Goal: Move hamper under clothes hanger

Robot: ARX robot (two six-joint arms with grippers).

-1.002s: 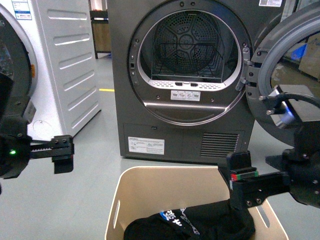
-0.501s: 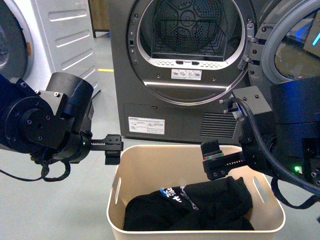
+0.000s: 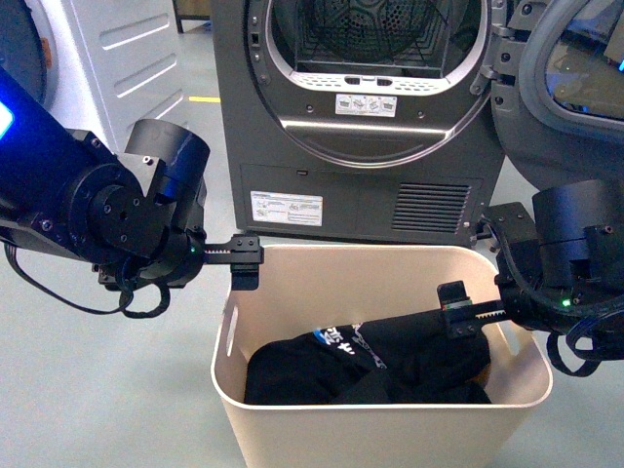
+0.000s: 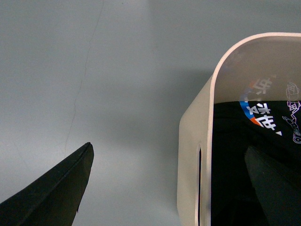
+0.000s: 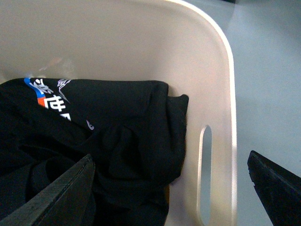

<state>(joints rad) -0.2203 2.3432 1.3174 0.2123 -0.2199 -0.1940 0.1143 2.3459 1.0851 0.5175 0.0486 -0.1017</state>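
Observation:
The hamper [image 3: 380, 429] is a beige bin on the floor in front of the dryer, holding a black printed garment [image 3: 370, 361]. My left gripper [image 3: 246, 263] is open at the hamper's left short side, straddling the slotted wall [image 4: 193, 155], with one finger [image 4: 56, 193] outside and the other inside over the garment [image 4: 244, 141]. My right gripper [image 3: 456, 310] is open at the right short side. Its jaws span the slot wall [image 5: 221, 94], one finger [image 5: 61, 197] on the black garment [image 5: 117, 136] and one outside. The clothes hanger is out of view.
A dark grey dryer [image 3: 370, 195] stands right behind the hamper, its round door [image 3: 575, 78] swung open to the right. A white machine [image 3: 117, 58] stands at the back left. Grey floor [image 3: 97, 390] surrounds the hamper, with a yellow mark [image 3: 205, 98] further back.
Both arms have come down to the hamper's short sides. The left gripper moved right to the left rim; the right moved from over the clothes to the right rim.

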